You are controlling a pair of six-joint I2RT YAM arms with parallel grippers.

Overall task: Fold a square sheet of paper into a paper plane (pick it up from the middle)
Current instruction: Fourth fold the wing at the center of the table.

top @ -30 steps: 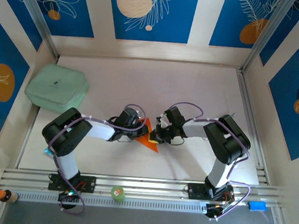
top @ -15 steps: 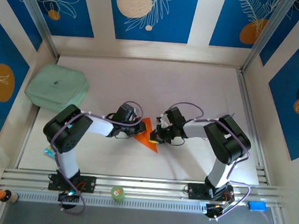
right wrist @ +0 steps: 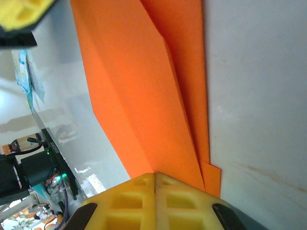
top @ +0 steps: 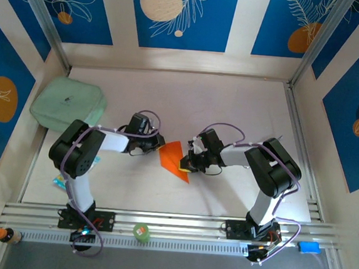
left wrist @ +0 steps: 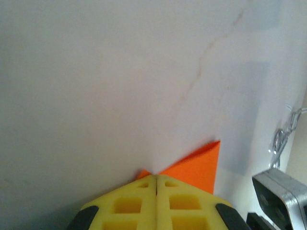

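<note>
white table [top: 232, 107] | orange paper wedge [top: 172, 159] flat | right fingers [right wrist: 124, 201] closed

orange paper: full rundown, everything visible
The paper is bright orange, thin and matte, folded into a flat pointed wedge. It lies on the white table between the two arms, narrow tip pointing toward the near edge. The right wrist view shows overlapping layers with sharp straight creases. The shut right gripper sits at its right edge, tips on or against the paper. The shut left gripper is at the opposite corner; contact there is unclear.
</note>
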